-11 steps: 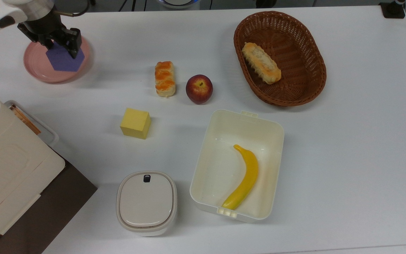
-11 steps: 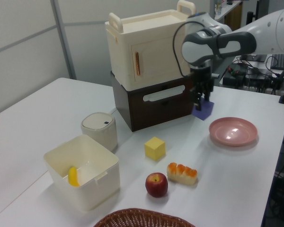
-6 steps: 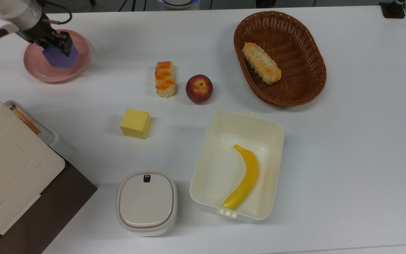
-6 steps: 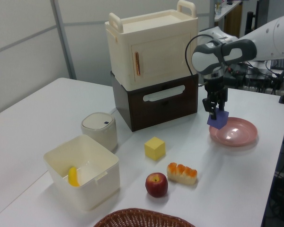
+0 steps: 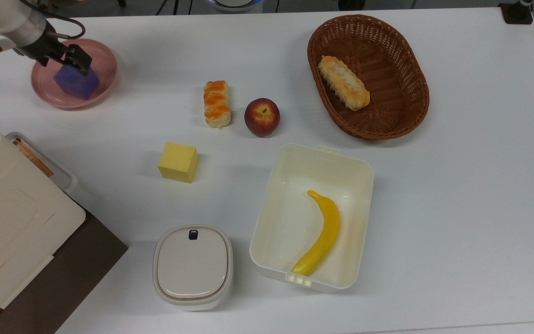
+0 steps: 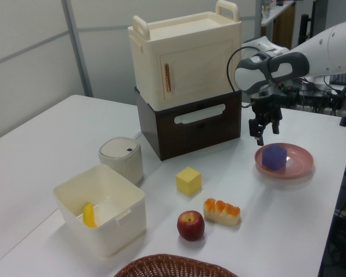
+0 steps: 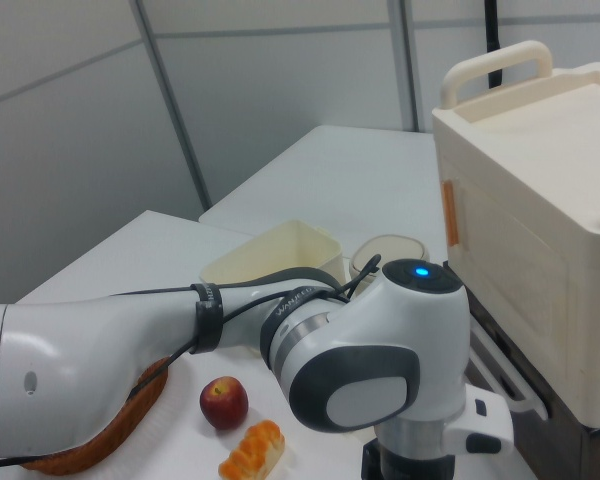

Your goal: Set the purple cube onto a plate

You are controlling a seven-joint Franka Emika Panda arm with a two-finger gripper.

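Matte purple cube [image 5: 76, 81] on glossy plate [image 5: 104, 79]; woven wicker basket [image 5: 401, 65].

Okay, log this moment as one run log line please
stage: release done | purple cube: resting on plate, upright | pincer: open, above cube, apart from it | yellow cube: on table, untouched

In the top view, the hand [image 5: 74, 58] covers the upper corner of the cube [image 5: 74, 82] and part of the plate [image 5: 104, 74] rim. In the left view, the bottom edge cuts off the basket [image 6: 173, 266], and the box [image 6: 101, 216] wall hides most of the banana [image 6: 89, 215]. In the right view, the arm [image 7: 360, 370] hides much of the surface.
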